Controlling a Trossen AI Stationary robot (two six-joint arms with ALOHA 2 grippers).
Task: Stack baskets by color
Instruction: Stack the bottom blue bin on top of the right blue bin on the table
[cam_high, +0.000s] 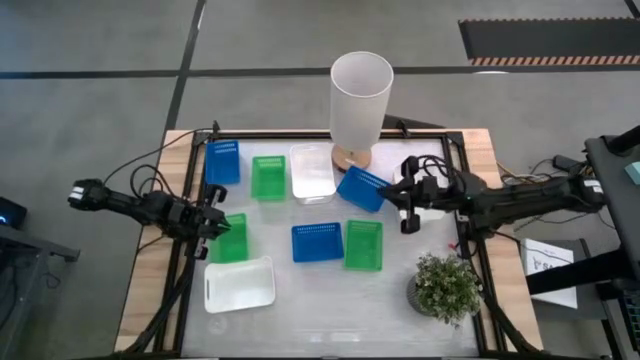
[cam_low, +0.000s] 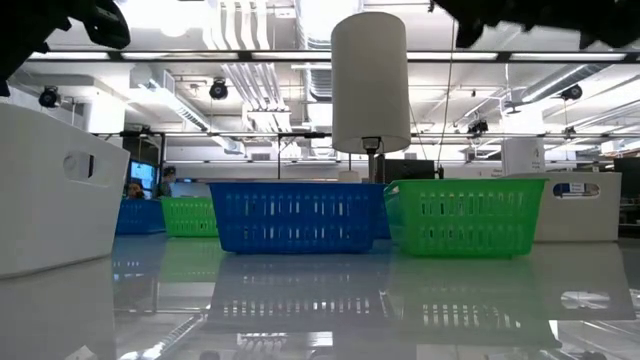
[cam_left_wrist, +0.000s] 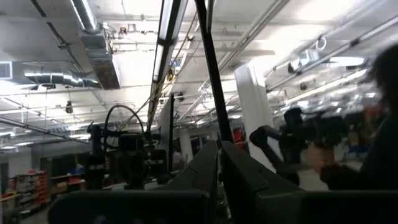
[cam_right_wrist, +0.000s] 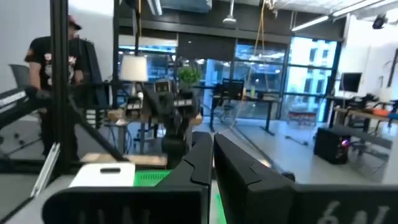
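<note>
The tall white cylinder (cam_high: 359, 102) stood on its wooden base at the far middle of the table (cam_high: 470, 145), and everything else can be placed from it.

Just left of the cylinder's base lay a white basket (cam_high: 311, 173), then a green basket (cam_high: 267, 177) beside that, then a blue basket (cam_high: 222, 162) farthest left in that row. Touching the cylinder's base on its near right side was a tilted blue basket (cam_high: 361, 188). Nearer the viewer from the cylinder sat a second blue basket (cam_high: 317, 241) and, just beside it on the right, a second green basket (cam_high: 363, 244); the low view showed these two side by side under the cylinder. A third green basket (cam_high: 229, 238) lay well to the left and nearer than the cylinder, and a larger white basket (cam_high: 239, 284) lay nearer still on that side. A potted plant (cam_high: 445, 287) stood near and to the right of the cylinder.

The left gripper (cam_high: 213, 223) hovered well to the cylinder's left, its fingers pressed together and holding nothing, right at the left edge of the third green basket, above it rather than gripping it. The right gripper (cam_high: 403, 203) hung to the cylinder's near right, its fingers likewise closed and empty, just beside the right end of the tilted blue basket and apart from it.

In the right wrist view a person in a dark shirt (cam_right_wrist: 53, 68) stood in the room beyond the table.
</note>
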